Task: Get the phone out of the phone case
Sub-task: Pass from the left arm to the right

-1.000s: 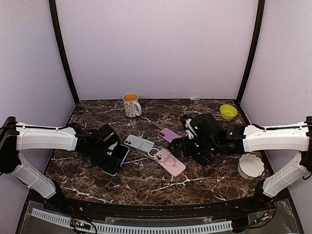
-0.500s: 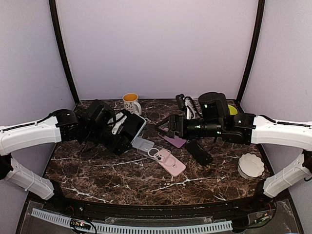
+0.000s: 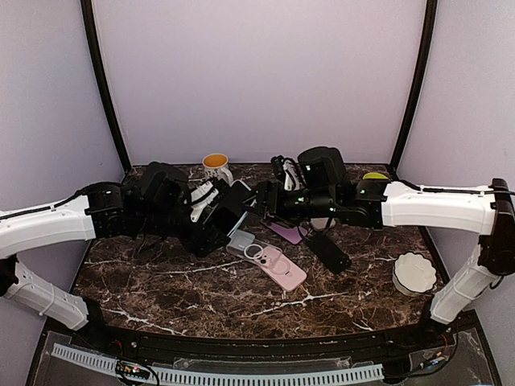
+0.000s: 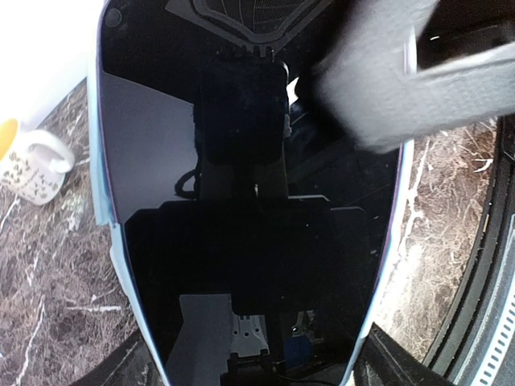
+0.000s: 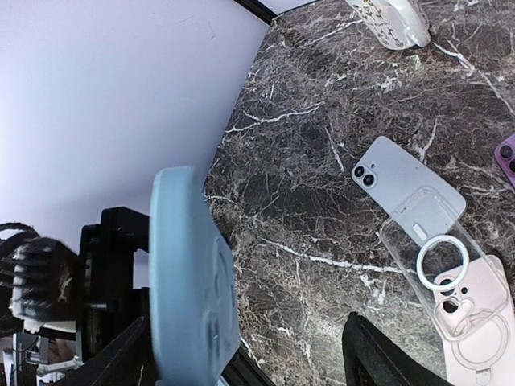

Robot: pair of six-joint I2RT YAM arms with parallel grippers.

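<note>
Blue-cased phone [image 4: 249,201] up off the table [image 3: 161,281] near the mug [image 3: 216,172], clamped across its width by the left tool [image 3: 211,219], right tool [image 3: 257,199] straddling its far corner, grip unclear

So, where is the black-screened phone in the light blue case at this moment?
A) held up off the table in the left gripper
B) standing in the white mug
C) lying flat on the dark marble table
A: the left gripper grips the black-screened phone in the light blue case, up above the dark marble table.
</note>
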